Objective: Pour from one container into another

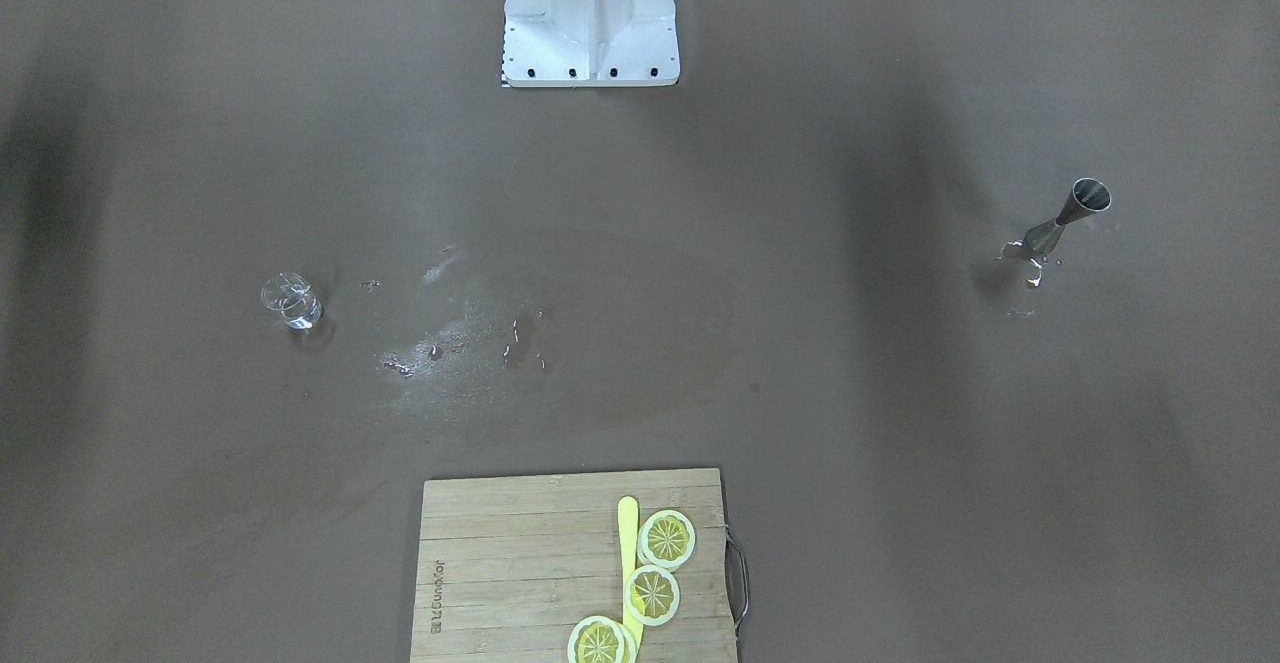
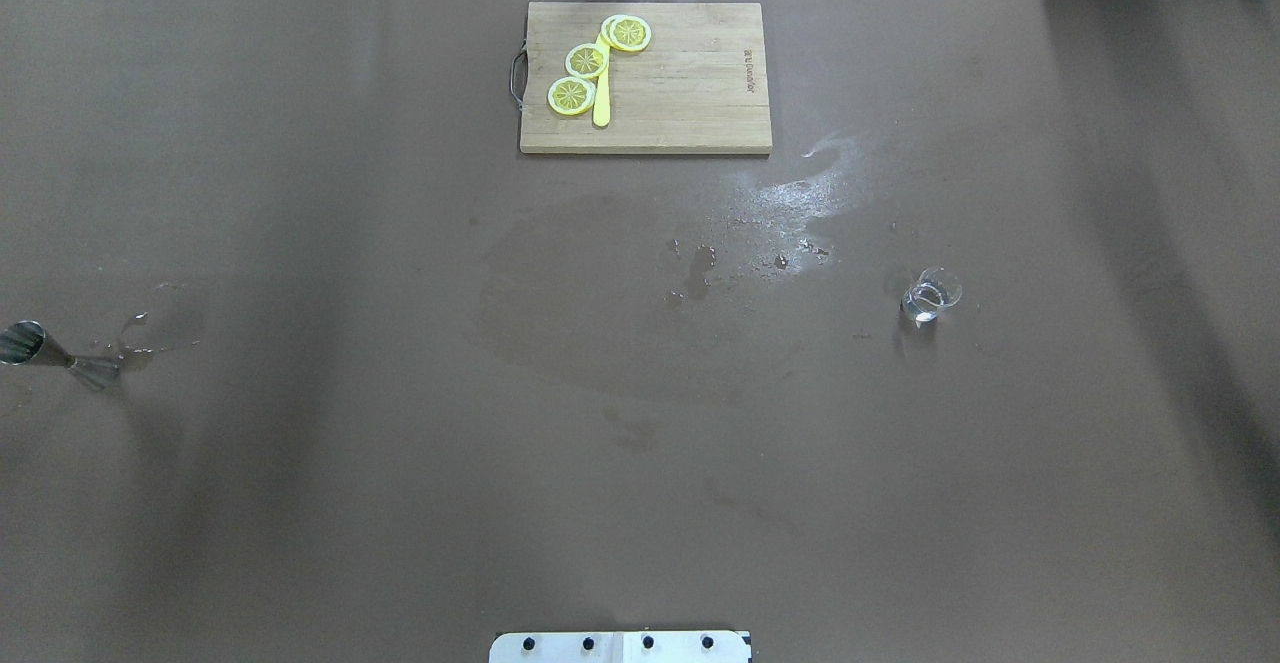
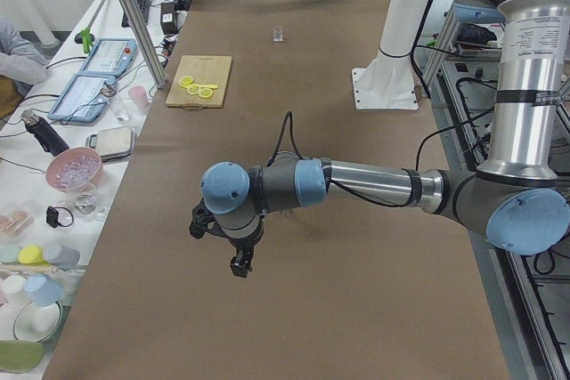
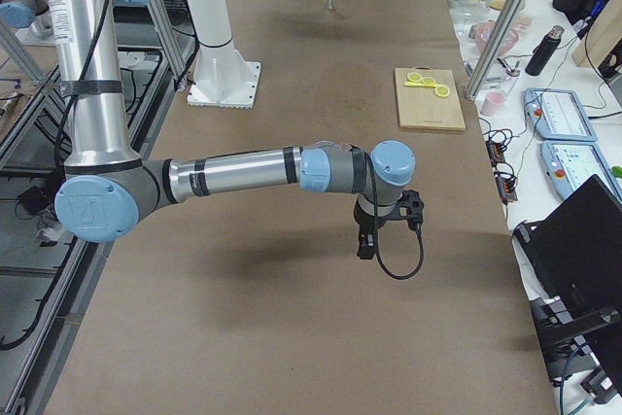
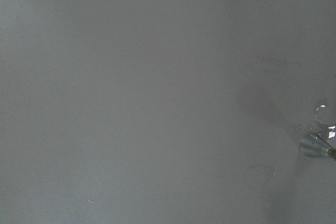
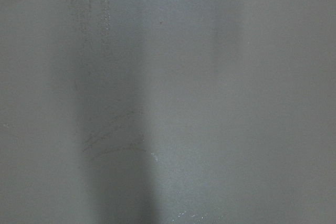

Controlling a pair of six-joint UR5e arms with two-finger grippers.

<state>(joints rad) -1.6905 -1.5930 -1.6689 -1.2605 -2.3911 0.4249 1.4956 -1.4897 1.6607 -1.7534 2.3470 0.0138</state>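
Note:
A steel jigger (image 1: pixel 1065 218) stands upright on the brown table on my left side, with small puddles at its foot; it also shows as the jigger (image 2: pixel 50 351) and at the edge of the left wrist view as the jigger (image 5: pixel 316 145). A small clear glass beaker (image 1: pixel 291 301) stands on my right side, seen too as the beaker (image 2: pixel 930 298). My left gripper (image 3: pixel 240 264) hangs above the table's near end, far from the beaker. My right gripper (image 4: pixel 367 245) hangs above the opposite end. Neither holds anything I can see; whether they are open or shut I cannot tell.
A wooden cutting board (image 2: pixel 690 93) lies at the table's far edge with lemon slices (image 2: pixel 587 60) and a yellow knife (image 2: pixel 602 93). Spilled water (image 2: pixel 790 203) glistens mid-table. The robot's white base (image 1: pixel 590 18) stands at my edge. Side benches (image 3: pixel 71 166) hold dishes.

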